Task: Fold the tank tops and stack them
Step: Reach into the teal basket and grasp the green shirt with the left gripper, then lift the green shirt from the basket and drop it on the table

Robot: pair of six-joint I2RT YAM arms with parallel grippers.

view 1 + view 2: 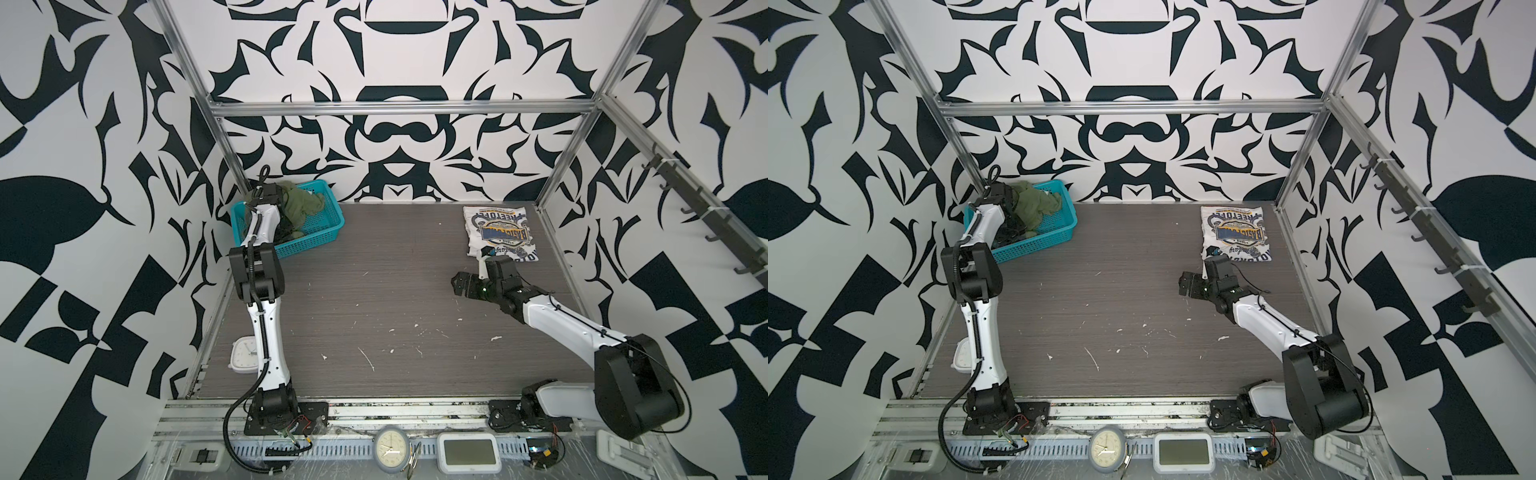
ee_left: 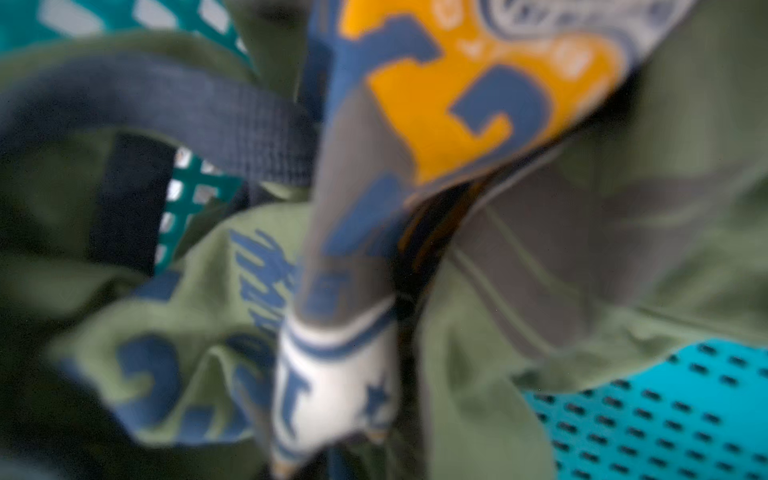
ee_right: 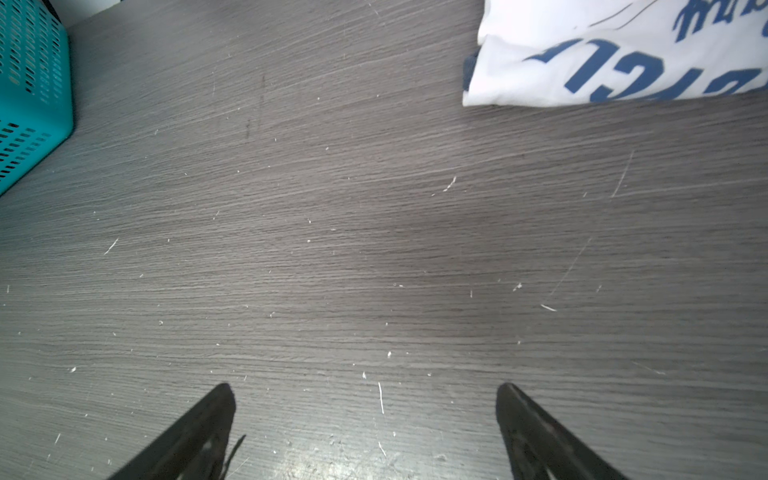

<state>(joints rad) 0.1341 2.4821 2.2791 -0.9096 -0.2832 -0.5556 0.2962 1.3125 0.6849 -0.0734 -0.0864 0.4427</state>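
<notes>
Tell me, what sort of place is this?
Probably a robotics lab test cell: two robot arms bolted at a table's front edge, an aluminium frame around patterned backdrop walls, and a round clock in camera view.

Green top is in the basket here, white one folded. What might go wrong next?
1. The green top lies crumpled in the basket. A pinch there may catch several layers, or the mesh, and drag the basket along.
2. The open right gripper hovers near the folded white top. A careless swing could nudge it and spoil the fold.
</notes>
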